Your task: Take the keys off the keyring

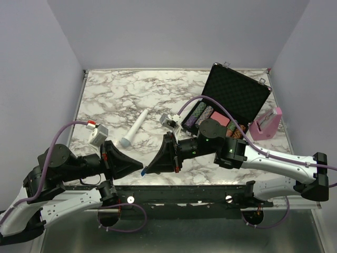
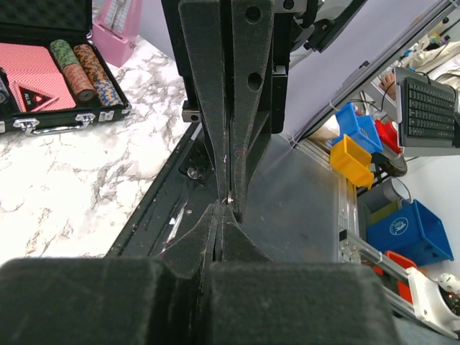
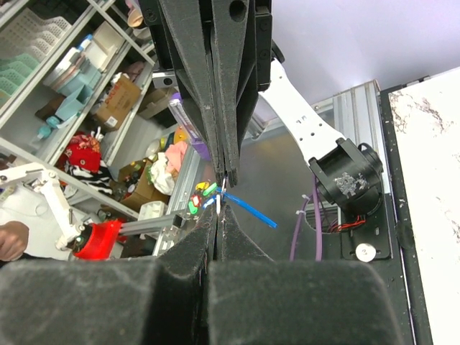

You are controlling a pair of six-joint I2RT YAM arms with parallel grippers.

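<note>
My two grippers meet tip to tip over the table's front edge. The left gripper (image 1: 138, 166) is shut, and in the right wrist view its fingers (image 3: 228, 108) come down from above and pinch the thin silvery keyring (image 3: 224, 185). The right gripper (image 1: 148, 169) is shut on a small silvery piece of the key (image 3: 218, 207) just below the ring. The key's blue head (image 3: 248, 208) sticks out edge-on to the right, and shows as a blue speck in the top view (image 1: 143, 172). In the left wrist view only a silvery glint (image 2: 228, 198) shows between the tips.
A white stick-like tool (image 1: 134, 129) lies on the marble table (image 1: 116, 95). An open black case (image 1: 237, 92) with poker chips (image 1: 196, 113) and a pink object (image 1: 266, 124) stand at the back right. Below the grippers is the table's black front rail (image 2: 162, 215).
</note>
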